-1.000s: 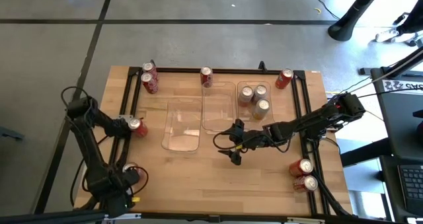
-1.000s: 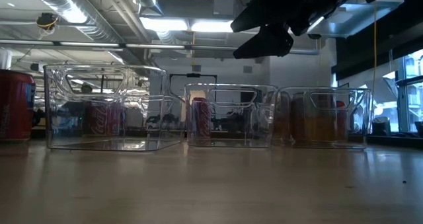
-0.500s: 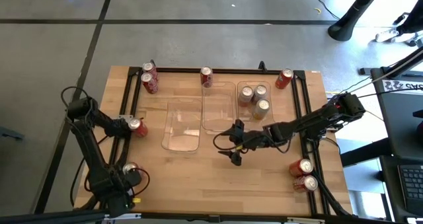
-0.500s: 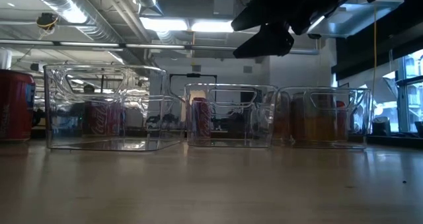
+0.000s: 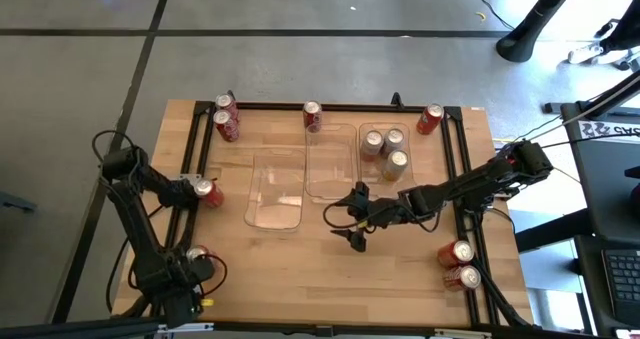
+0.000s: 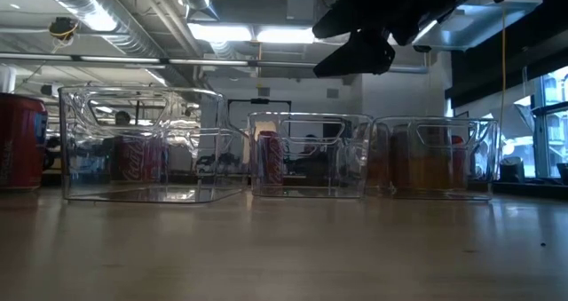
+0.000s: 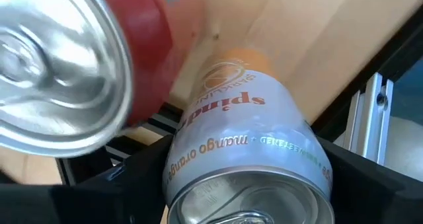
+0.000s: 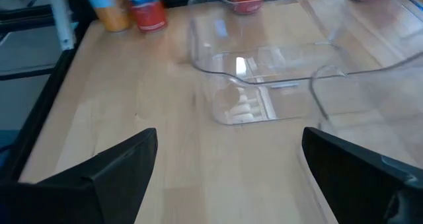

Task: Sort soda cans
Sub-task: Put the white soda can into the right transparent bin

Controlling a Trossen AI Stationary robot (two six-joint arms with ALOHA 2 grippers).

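Orange Spindrift can (image 7: 248, 151) sits between the left gripper's (image 5: 190, 274) fingers, grip uncertain, at table's seven o'clock; right gripper (image 5: 352, 216) gapes empty at centre.

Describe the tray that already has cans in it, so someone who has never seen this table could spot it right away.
On the wooden table, three clear trays stand in a loose row near the middle. Take the end tray on the right arm's side of that row. It alone holds cans, three silver-topped ones clustered together; the other two trays are empty.
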